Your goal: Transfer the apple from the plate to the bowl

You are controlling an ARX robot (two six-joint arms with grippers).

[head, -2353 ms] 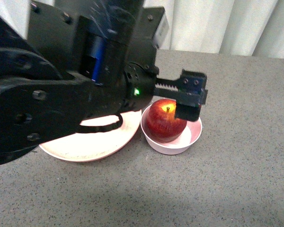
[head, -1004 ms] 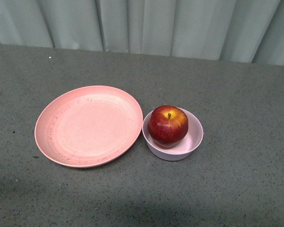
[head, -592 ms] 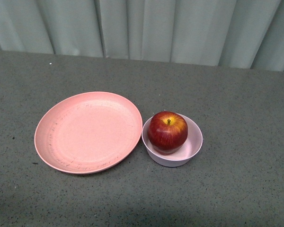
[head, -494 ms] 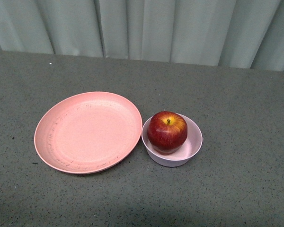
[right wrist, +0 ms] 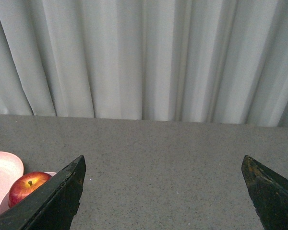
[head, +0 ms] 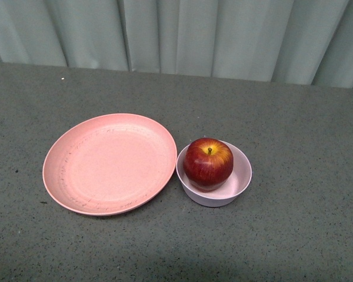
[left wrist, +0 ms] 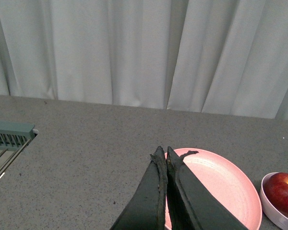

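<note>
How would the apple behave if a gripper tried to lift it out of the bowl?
The apple looks glossy and round, so flat fingers would probably slip unless they close near its widest part. It seems firm, unlikely to deform. The bowl is small and looks light, so it may slide or tip if nudged.

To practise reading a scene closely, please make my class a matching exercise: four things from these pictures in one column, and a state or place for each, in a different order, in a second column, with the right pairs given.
Column one:
1. apple
2. plate
3. left gripper
4. right gripper

Column two:
A. fingers wide apart
B. sits in the bowl
C. fingers closed together, holding nothing
D. holds nothing, beside the bowl

Pairs: 1-B, 2-D, 3-C, 4-A
</note>
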